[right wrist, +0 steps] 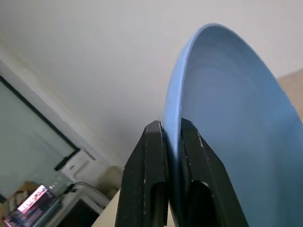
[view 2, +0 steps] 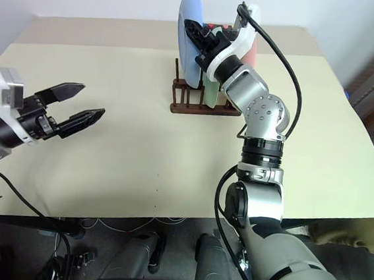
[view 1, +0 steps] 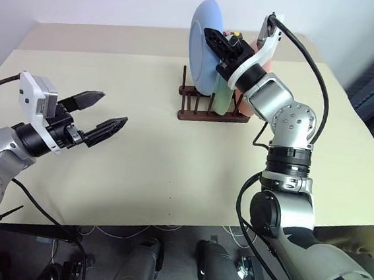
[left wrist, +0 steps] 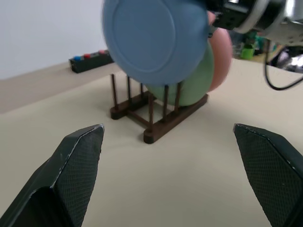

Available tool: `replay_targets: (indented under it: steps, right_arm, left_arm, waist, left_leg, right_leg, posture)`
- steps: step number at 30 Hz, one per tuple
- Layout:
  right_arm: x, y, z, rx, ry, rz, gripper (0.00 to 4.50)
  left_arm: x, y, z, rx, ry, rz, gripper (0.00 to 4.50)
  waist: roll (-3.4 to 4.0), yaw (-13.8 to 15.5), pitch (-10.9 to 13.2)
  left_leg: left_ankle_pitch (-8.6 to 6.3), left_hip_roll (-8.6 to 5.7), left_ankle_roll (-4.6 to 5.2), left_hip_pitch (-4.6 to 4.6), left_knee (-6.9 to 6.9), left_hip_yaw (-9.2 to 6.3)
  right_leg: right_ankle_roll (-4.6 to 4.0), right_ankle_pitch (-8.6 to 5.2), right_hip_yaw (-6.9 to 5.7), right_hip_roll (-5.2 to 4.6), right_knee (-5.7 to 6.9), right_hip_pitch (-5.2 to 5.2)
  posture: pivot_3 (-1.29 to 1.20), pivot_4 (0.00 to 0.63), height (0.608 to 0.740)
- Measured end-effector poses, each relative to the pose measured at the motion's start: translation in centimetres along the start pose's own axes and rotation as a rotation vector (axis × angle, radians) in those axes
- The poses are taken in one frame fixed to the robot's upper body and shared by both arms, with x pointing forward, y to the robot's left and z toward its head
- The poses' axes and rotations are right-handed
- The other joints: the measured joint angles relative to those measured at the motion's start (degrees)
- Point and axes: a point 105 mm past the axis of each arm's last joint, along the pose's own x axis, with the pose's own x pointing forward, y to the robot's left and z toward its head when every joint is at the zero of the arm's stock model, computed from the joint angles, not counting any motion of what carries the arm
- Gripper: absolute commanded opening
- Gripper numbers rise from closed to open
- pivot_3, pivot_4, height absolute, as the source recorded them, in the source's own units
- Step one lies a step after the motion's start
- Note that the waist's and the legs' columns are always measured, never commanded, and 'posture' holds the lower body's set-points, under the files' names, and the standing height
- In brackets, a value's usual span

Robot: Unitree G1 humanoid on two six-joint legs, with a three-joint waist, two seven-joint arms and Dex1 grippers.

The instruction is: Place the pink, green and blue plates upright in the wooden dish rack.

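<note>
Now, right pincer (view 1: 213, 38): clamped on blue plate's (view 1: 203, 45) rim, above wooden dish rack (view 1: 203, 108) near table's (view 1: 138, 168) far edge.
Left pincer (view 1: 103, 115): spread wide, holding nothing.
Rack: green plate (view 1: 221, 97), pink plate (left wrist: 222, 59) upright.

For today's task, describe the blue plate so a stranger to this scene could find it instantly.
On the beige table stands a dark wooden dish rack. The blue plate hangs above its left slots, pinched at the rim by the right gripper; the green plate and pink plate sit slotted to the right.

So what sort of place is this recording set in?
Probably a lab or test room, not a kitchen: a bare beige table against a plain wall, with a wooden dish rack, a black button box and loose cables underneath.
</note>
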Motion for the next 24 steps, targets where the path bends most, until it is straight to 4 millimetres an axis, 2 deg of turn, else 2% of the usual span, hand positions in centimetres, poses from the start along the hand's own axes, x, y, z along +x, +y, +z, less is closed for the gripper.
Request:
replay_targets:
  steps: [7, 14, 24]
  right_arm:
    - [0.1, 0.0, 0.7, 0.048, -0.013, -0.018, 0.0]
    - [0.8, 1.1, 1.6, 0.045, -0.024, 0.012, 0.0]
    - [0.5, -0.3, 1.8, 0.159, -0.021, -0.077, 0.0]
  left_arm:
    - [0.0, 0.1, 0.0, -0.005, -0.004, 0.012, 4.48]
    - [0.0, 0.2, -0.1, -0.006, -0.004, 0.02, 4.48]
    - [0.0, 0.4, 0.1, 0.027, -0.01, 0.032, 4.48]
  waist:
    - [0.0, -0.2, 0.0]
    - [0.01, -0.9, 0.0]
    - [0.01, -1.2, 0.0]
  left_leg:
    - [0.0, 0.0, 0.0, 0.0, -0.01, 0.0]
    - [0.0, 0.0, 0.0, 0.0, -0.02, -0.01]
    - [0.0, 0.01, 0.0, 0.0, -0.04, 0.0]
  right_leg:
    - [0.0, 0.0, 0.0, 0.01, 0.0, -0.01]
    - [0.0, 0.0, 0.0, 0.0, 0.0, -0.01]
    - [0.0, 0.0, 0.0, 0.0, 0.0, -0.02]
  posture:
    - [0.0, 0.15, 0.74]
    - [0.0, 0.15, 0.74]
    - [0.0, 0.15, 0.74]
